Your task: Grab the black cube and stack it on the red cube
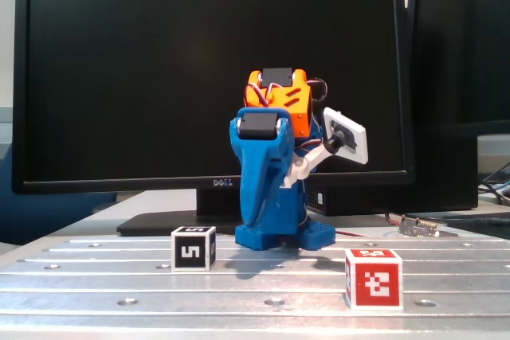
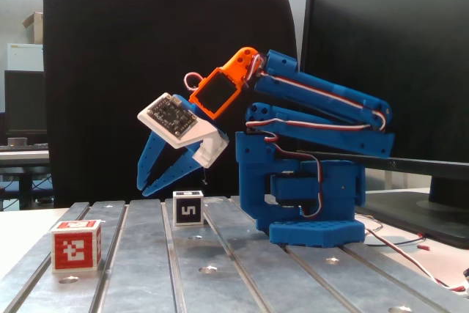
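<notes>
The black cube sits untouched on the slotted metal table, left of the arm's blue base in the front fixed view, with the red cube well apart on the right and nearer the camera. In the side fixed view the gripper hangs empty above the table, short of the black cube, its fingertips almost together. The approach seems barely begun: I judge the next move needs the jaws spread, then lowered around the black cube.
</notes>
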Robot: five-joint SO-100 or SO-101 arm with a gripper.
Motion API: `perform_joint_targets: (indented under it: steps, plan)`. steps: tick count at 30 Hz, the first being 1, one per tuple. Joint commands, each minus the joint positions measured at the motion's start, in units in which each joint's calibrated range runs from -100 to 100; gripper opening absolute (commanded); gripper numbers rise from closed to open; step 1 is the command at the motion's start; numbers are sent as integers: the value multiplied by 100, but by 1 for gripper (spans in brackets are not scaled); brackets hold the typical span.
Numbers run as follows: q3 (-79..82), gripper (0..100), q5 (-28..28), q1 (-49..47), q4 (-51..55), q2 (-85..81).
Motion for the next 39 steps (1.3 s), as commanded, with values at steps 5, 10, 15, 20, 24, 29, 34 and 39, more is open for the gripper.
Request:
perform_joint_targets:
  steps: [5,10,15,20,24,29,34,39]
  plan:
    - [-1428,1,-35,32,-119,1910]
    - [-2414,1,-145,349,69,3163]
    - [-2740,1,-682,785,52,3572]
    - [-2794,1,-1181,896,69,3731]
    - [-2984,1,-1529,903,223,4015]
    - [-3662,1,-2218,903,847,4800]
    - [-4377,1,-2633,1139,1386,5560]
    - [-4766,1,-2823,1686,1582,5995]
